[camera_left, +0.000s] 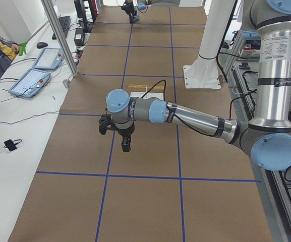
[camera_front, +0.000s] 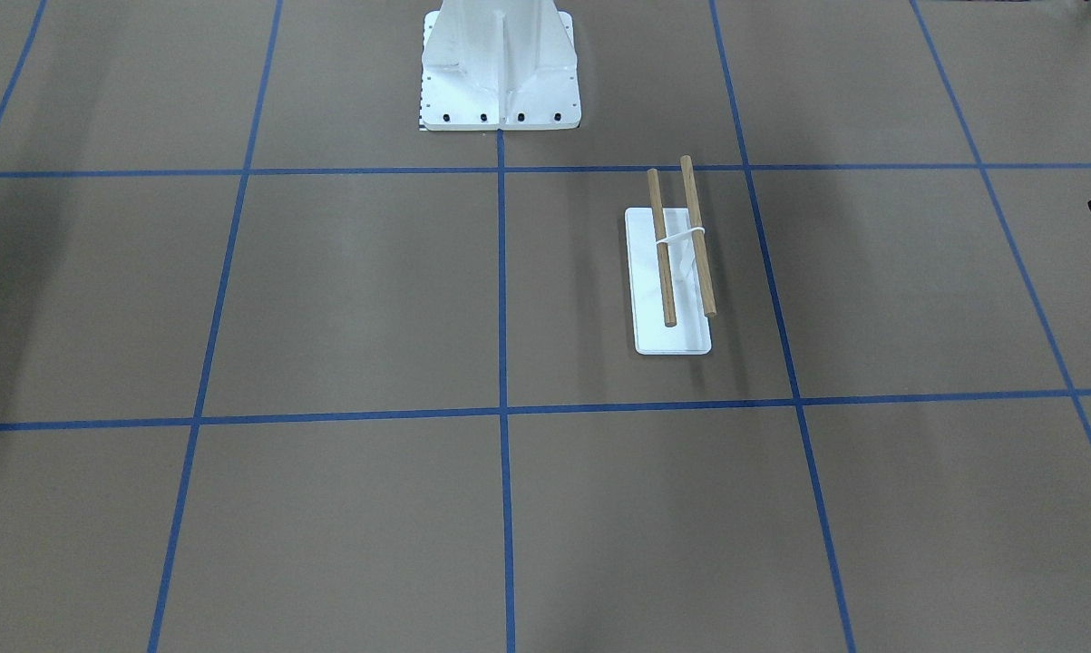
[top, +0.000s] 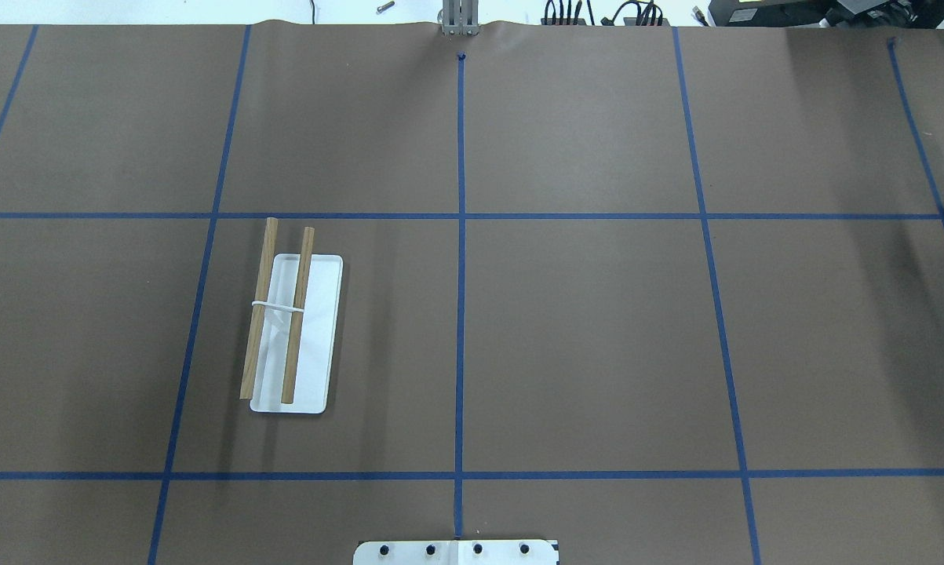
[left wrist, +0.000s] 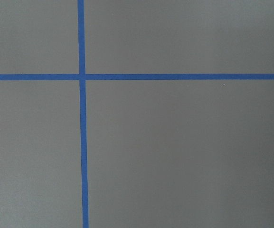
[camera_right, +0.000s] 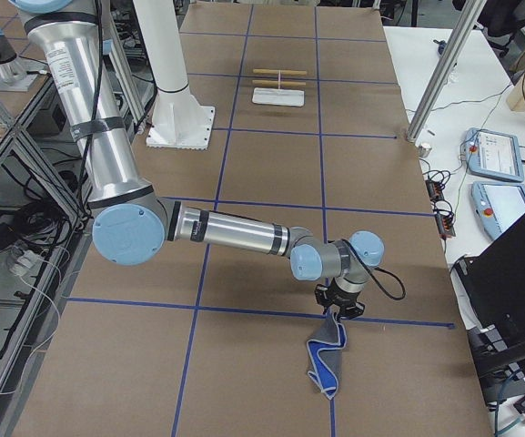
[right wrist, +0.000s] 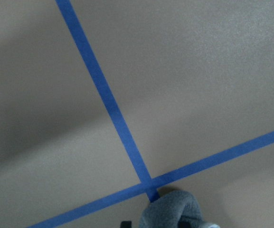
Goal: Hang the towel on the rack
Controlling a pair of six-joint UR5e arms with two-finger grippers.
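Observation:
The rack (top: 295,329) stands on the table's left half, with a white flat base and two bare brown dowel rods; it also shows in the front view (camera_front: 670,272) and far off in the right side view (camera_right: 279,86). The dark grey towel (camera_right: 326,360) hangs in a bunch right under my right gripper (camera_right: 337,308), near the table's right end, its lower end at the table. A fold of the towel (right wrist: 172,211) shows at the bottom of the right wrist view. My left gripper (camera_left: 120,136) hovers over bare table with nothing seen in it. I cannot tell whether either gripper is open or shut.
The large white robot mount (camera_front: 500,68) stands at the robot-side edge in the middle. Blue tape lines (top: 461,314) divide the brown table into squares. Tablets and cables (camera_left: 34,75) lie on the white bench beyond the far edge.

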